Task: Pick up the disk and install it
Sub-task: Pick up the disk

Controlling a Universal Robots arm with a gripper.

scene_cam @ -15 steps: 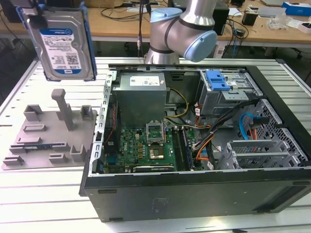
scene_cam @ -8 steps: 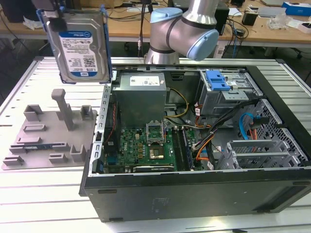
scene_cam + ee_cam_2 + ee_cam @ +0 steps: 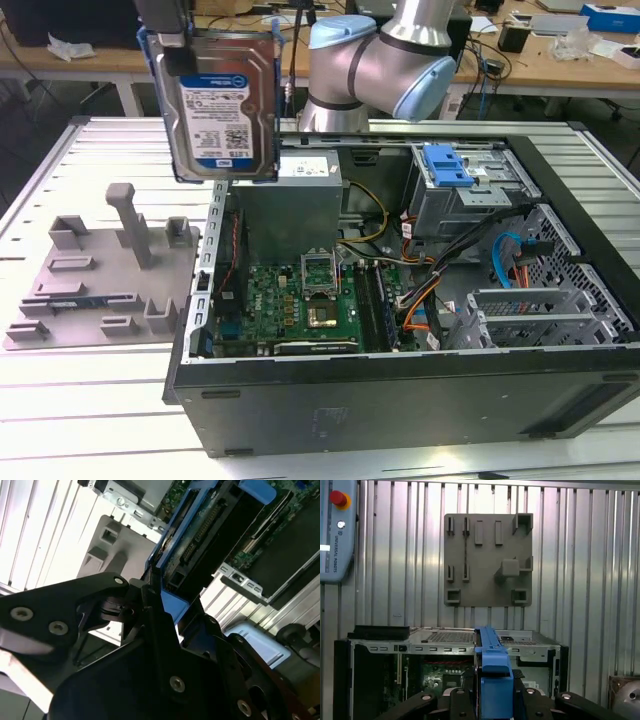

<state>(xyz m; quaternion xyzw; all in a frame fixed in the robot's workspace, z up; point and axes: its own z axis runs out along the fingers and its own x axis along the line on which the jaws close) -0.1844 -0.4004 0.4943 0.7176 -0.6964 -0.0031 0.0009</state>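
There is one disk, and it hangs in the air, upright, with its white-and-blue label turned to the exterior camera. One blue carrier bracket frames it. In the exterior view the disk is above the exterior view's left wall of the one open computer case, higher than everything inside the case and touching none of it.

The one gripper holds the disk. In both wrist views its two black fingers are pressed against the two opposite sides of the blue bracket, with the disk clamped between them, so the hand is closed as far as the disk allows.

The case lies on its side on one slatted metal table. Inside I count one green motherboard, one grey power-supply box and one drive cage with one blue latch on top, well apart from the disk. On the table, just beside the case on the exterior view's left, lies one grey fixture plate with one upright post. One teach pendant with one red button lies near the plate in the first wrist view.
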